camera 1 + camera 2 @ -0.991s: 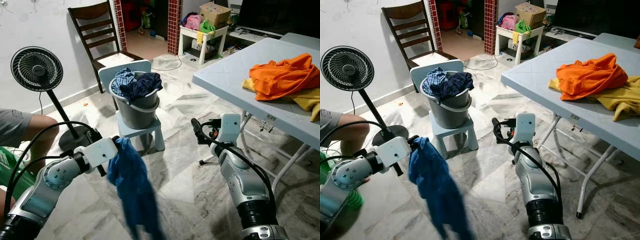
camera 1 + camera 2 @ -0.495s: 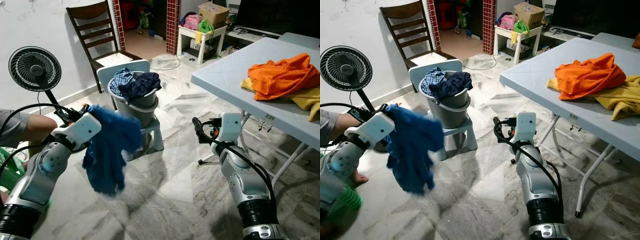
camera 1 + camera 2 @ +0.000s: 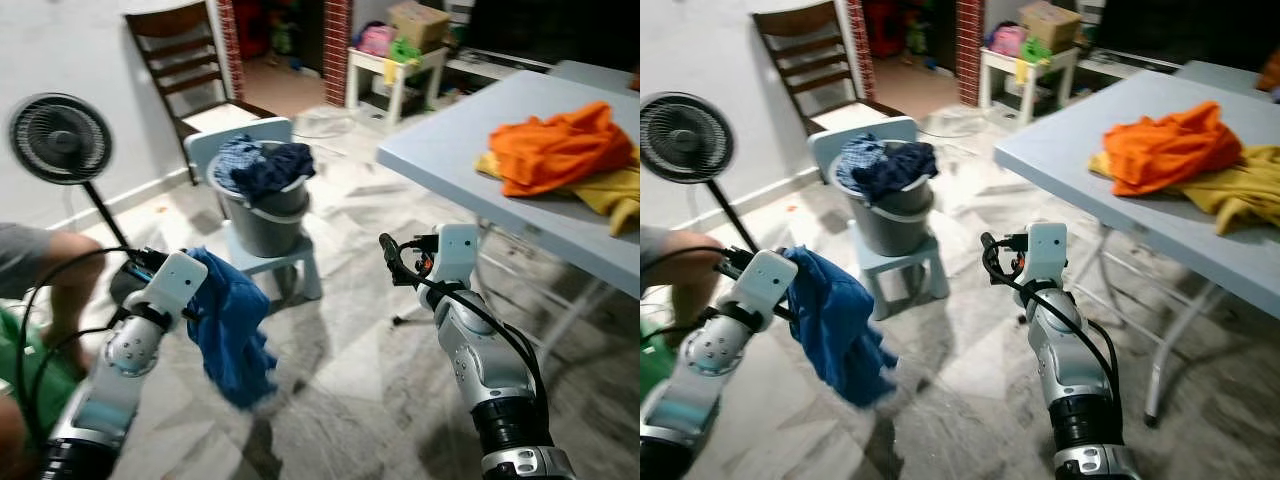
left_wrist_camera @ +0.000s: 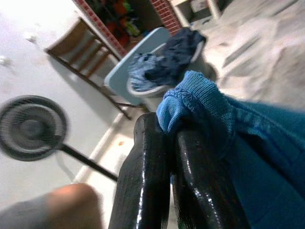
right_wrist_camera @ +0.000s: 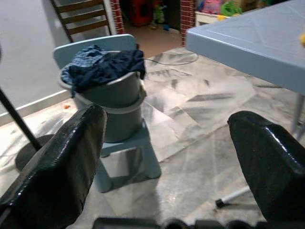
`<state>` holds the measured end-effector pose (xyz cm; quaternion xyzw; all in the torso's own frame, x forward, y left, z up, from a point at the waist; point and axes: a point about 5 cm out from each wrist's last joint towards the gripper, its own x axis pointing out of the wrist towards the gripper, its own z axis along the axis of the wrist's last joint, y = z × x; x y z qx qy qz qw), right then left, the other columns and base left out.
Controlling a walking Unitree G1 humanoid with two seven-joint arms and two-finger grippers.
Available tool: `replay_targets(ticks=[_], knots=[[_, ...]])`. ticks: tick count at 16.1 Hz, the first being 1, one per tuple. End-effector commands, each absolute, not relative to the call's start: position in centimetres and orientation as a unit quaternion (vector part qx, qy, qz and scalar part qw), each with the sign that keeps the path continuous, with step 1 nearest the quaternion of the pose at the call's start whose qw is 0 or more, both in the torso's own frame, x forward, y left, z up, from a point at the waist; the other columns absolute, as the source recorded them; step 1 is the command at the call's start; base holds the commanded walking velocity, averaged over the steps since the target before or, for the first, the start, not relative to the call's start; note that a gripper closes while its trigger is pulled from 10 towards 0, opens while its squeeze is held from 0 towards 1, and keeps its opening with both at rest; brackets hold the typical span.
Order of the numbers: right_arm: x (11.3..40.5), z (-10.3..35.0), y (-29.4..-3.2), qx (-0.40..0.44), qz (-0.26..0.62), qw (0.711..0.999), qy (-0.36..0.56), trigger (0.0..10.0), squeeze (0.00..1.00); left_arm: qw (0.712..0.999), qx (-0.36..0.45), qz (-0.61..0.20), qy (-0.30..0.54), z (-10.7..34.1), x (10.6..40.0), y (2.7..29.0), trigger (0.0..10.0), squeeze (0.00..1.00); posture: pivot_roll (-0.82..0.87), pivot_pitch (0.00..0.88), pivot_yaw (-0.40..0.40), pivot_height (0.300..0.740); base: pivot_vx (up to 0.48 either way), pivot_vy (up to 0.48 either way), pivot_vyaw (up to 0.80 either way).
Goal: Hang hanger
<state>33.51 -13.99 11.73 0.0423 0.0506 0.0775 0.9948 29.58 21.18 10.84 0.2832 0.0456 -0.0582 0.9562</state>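
Presently noted: one blue garment (image 3: 232,325), one grey bucket (image 3: 263,222) of clothes on a small stool (image 3: 283,265), one fan (image 3: 58,139), one chair (image 3: 185,55), two garments heaped on the surface (image 3: 470,150). Open marble floor (image 3: 350,370) between bucket and surface edge. Left tool (image 4: 164,138) clenched on the blue garment, hanging above the floor. Right tool (image 5: 167,157) spread wide, empty.

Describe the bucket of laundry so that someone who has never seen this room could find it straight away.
Start at the dark wooden chair against the white wall; just in front of it stands a small pale blue stool on the marble floor. The grey bucket sits on that stool, heaped with dark navy and blue checked clothes. It is the only round container here, unlike the loose orange and yellow garments lying on the table.
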Motion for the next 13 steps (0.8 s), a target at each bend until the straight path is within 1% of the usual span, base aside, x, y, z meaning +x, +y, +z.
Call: replay_targets(ticks=[1,4,6,7,8,9,13], knots=[[33.5,11.7,-13.9,0.041,0.077,0.995,0.054,10.0,0.0,0.965,0.256,-0.033,0.034,11.7,29.7,21.6,10.0,0.0,0.04,0.0,0.019,0.74,0.0,0.0,-0.8],[33.5,11.7,-13.9,0.04,0.079,0.995,0.054,10.0,0.0,0.978,0.205,-0.019,0.046,11.3,29.5,21.1,10.0,0.0,0.03,0.0,0.017,0.74,0.0,0.0,-0.8],[33.4,11.7,-13.9,0.039,0.079,0.995,0.056,10.0,0.0,0.986,0.154,-0.014,0.059,11.0,29.4,20.9,10.0,0.0,0.03,0.0,0.014,0.74,0.0,0.0,-0.8],[33.4,11.7,-13.9,0.039,0.079,0.995,0.056,10.0,0.0,0.987,0.15,-0.013,0.06,11.0,29.5,20.9,10.0,0.0,0.03,0.0,0.014,0.74,0.0,0.0,-0.8],[33.3,11.7,-13.9,0.037,0.077,0.995,0.056,10.0,0.0,0.993,0.107,-0.017,0.056,11.2,29.5,20.8,10.0,0.0,0.02,0.0,0.013,0.74,0.0,0.0,-0.8],[33.3,11.7,-14.0,0.035,0.075,0.995,0.054,10.0,0.0,0.995,0.086,-0.016,0.052,11.4,29.5,20.8,10.0,0.0,0.02,0.0,0.013,0.74,0.0,0.0,-0.8],[33.3,11.6,-14.3,0.032,0.063,0.996,0.049,10.0,0.0,0.997,0.047,-0.012,0.061,11.0,29.4,20.3,10.0,0.0,0.02,0.0,0.019,0.74,0.0,0.0,-0.8]])
